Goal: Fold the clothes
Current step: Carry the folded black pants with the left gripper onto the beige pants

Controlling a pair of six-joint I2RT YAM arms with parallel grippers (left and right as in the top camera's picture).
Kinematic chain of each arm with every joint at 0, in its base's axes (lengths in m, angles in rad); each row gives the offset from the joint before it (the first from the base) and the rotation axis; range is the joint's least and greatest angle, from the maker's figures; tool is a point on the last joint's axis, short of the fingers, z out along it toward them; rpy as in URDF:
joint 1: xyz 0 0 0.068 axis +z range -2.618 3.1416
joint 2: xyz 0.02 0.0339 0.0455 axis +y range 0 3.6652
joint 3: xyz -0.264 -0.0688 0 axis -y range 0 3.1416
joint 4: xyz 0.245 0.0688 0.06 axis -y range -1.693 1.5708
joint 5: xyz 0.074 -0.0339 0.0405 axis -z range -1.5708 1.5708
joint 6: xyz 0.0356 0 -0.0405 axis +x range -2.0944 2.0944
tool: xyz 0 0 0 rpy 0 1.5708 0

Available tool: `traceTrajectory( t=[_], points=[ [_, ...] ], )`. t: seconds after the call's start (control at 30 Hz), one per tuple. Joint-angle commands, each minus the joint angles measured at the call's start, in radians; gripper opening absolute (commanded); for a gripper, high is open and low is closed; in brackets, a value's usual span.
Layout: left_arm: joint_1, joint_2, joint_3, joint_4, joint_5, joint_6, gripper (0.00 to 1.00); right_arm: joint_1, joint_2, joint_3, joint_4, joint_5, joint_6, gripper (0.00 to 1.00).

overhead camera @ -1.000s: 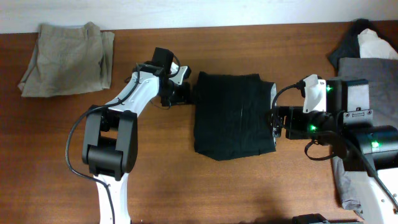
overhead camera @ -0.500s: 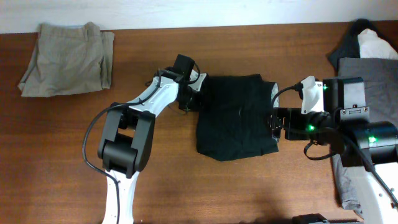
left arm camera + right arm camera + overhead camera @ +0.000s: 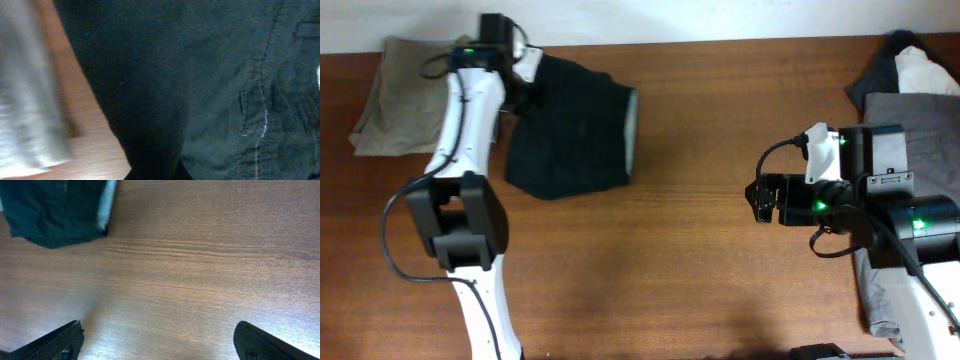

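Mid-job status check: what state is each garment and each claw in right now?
black shorts, folded, lying toward the upper left of the overhead view.
khaki shorts, folded flat, partly hidden.
grey garment, laid flat, partly hidden.
dark-and-white heap, crumpled, not folded.
left claw, seemingly shut on the black shorts' edge; fingers hidden by cloth.
right claw, open, empty, over the table.
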Motion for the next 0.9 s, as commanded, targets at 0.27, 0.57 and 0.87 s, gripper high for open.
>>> traceTrajectory(
  t=[0.27, 0.57, 0.87],
  points=[
    [0.117, 0.002, 0.323, -0.024, -0.185, 0.216, 0.01, -0.006, 0.138, 0.011, 0.003, 0.008, 0.002, 1.00],
    [0.180, 0.006, 0.348, 0.101, -0.220, 0.229, 0.01, -0.006, 0.210, 0.011, -0.042, 0.008, 0.002, 1.00],
    [0.247, 0.082, 0.345, 0.194, -0.211, 0.172, 0.01, -0.006, 0.210, 0.011, -0.090, 0.008, 0.002, 1.00]
  ],
)
